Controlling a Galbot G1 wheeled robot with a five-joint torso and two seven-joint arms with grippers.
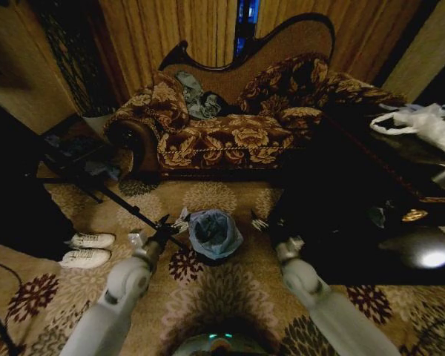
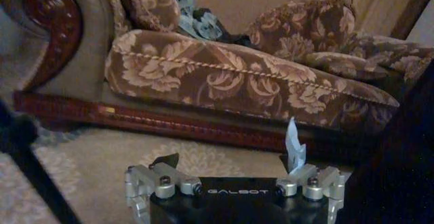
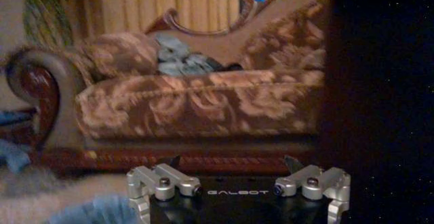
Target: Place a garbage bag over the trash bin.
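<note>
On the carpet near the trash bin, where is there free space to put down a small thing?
Bare carpet lies between the trash bin, lined with the garbage bag, and the sofa; more lies in front of the bin, between the two arms. Crowded: the left gripper and right gripper flank the bin, white shoes and a tripod left, dark table right.

Left claw (image 2: 232,170) mount: the word "GALBOT" in pale capital letters on the black block between the two metal finger brackets, left wrist view.
Right claw (image 3: 232,167) mount: the same word "GALBOT" in pale capitals on its black block, right wrist view.
Head view: no lettering, labels or numbers can be read.
</note>
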